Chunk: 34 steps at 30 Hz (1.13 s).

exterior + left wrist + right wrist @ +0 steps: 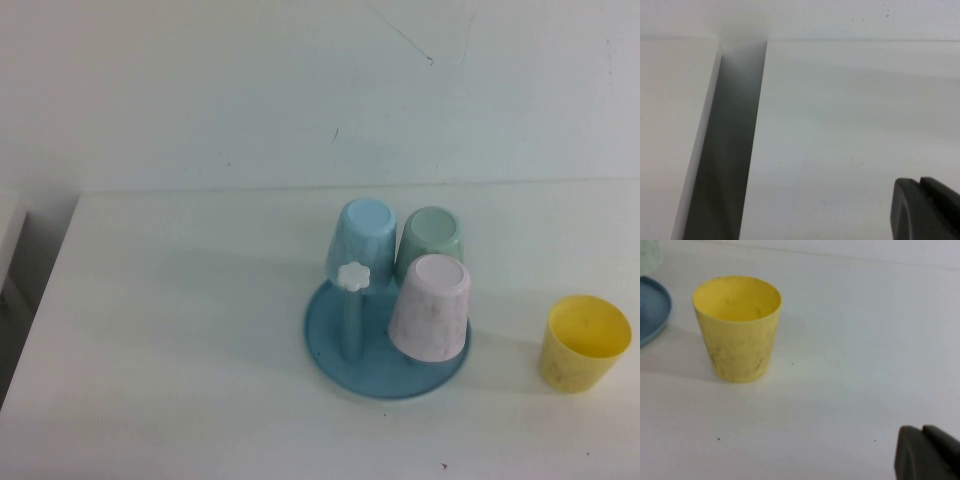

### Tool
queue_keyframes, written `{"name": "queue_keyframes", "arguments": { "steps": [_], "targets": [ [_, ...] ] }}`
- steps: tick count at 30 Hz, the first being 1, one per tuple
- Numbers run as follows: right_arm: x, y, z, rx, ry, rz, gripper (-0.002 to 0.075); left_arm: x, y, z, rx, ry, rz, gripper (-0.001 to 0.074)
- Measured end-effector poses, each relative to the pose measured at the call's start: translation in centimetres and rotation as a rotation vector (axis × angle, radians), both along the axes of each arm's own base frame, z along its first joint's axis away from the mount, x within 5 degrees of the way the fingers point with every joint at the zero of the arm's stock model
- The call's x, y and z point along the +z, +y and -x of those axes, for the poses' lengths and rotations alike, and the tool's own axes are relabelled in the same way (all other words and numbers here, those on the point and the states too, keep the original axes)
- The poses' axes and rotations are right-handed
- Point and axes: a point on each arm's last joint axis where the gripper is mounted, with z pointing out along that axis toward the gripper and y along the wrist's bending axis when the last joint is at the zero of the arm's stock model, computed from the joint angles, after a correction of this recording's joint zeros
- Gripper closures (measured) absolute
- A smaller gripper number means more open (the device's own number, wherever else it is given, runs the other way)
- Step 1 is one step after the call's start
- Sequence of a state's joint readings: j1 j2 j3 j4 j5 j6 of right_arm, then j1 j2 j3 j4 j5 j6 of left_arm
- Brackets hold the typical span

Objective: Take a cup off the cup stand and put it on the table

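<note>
The yellow cup (585, 343) stands upright, mouth up, on the white table (180, 350), to the right of the blue cup stand (330, 350) and apart from it. In the right wrist view the cup (737, 330) stands beside the stand's rim (652, 310). My right gripper (921, 429) is shut and empty, low over the table, well short of the cup. My left gripper (919, 181) is shut and empty over bare table near its left edge. Neither gripper shows in the high view.
A light blue cup (362, 240), a pale green cup (432, 238) and a pale pink cup (432, 308) sit upside down on the stand. One peg with a white flower cap (354, 277) is bare. A dark gap (735, 150) runs along the table's left edge.
</note>
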<state>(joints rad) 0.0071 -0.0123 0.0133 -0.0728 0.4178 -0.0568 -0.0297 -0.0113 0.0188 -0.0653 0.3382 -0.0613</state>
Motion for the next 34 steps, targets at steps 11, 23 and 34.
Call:
{"name": "queue_keyframes", "arguments": {
  "steps": [11, 23, 34],
  "targets": [
    [0.11, -0.04, -0.08, -0.002, -0.021, 0.006, 0.0729, 0.00, 0.00, 0.00, 0.000, 0.000, 0.000, 0.0737],
    [0.10, -0.06, -0.16, -0.001, -0.038, 0.014, 0.0728, 0.00, 0.00, 0.00, 0.000, 0.000, 0.000, 0.0737],
    [0.12, -0.06, -0.17, -0.001, -0.040, 0.014, 0.0729, 0.00, 0.00, 0.00, -0.001, 0.000, -0.002, 0.0737]
  ]
}}
